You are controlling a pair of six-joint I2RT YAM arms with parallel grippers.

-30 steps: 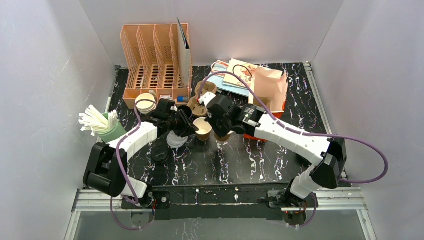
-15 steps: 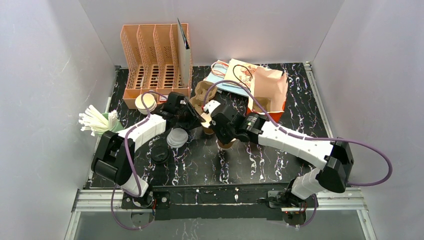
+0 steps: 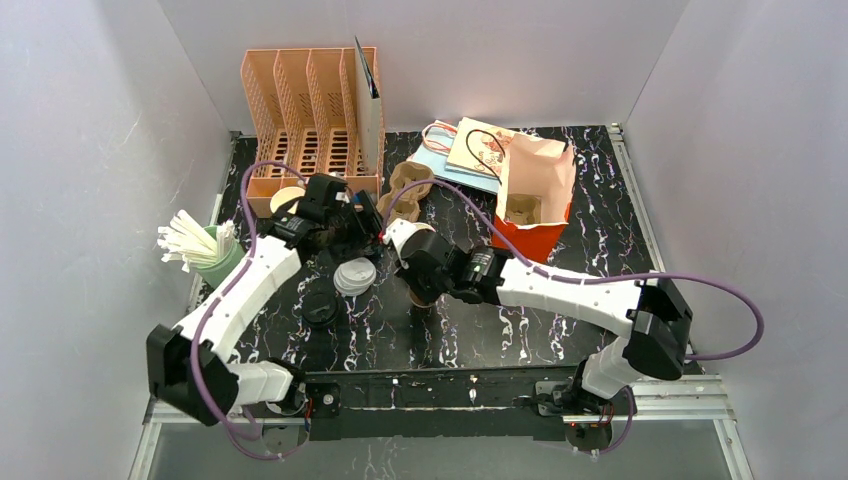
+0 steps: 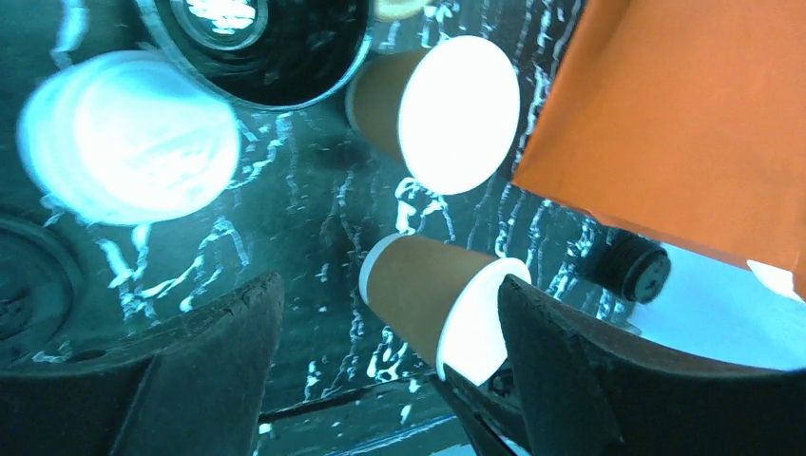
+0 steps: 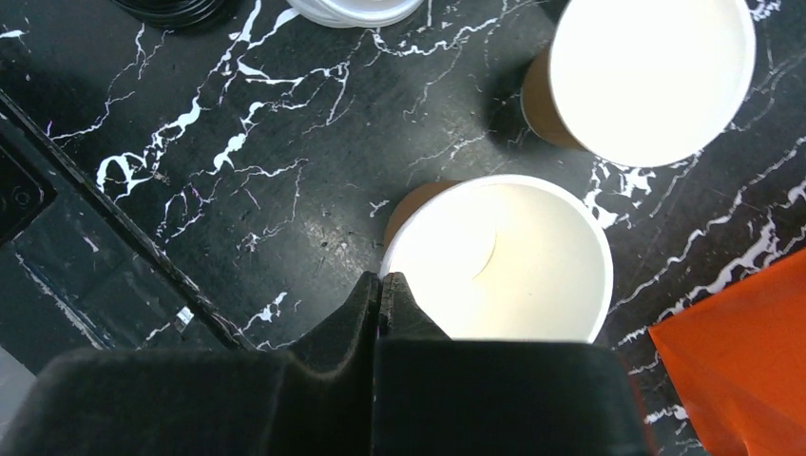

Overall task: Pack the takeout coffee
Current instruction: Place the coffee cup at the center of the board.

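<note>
The takeout coffee cup is brown kraft paper, white inside and lidless. It stands on the black marble table, and my right gripper is shut on its near rim, one finger inside and one outside. From above, that cup shows just under the right gripper. In the left wrist view the same cup appears between the wide-open fingers of my left gripper, which touch nothing. The left gripper hangs left of the cup. A second kraft cup stands close by.
A stack of pale lids and black lids lie left of the cup. An open red paper bag stands to the right, a pulp cup carrier behind. An orange organizer and green cup of straws are at back left.
My left gripper opened, let go of the cup and drew back to the left. The right gripper, still shut on the rim, shifted left and nearer.
</note>
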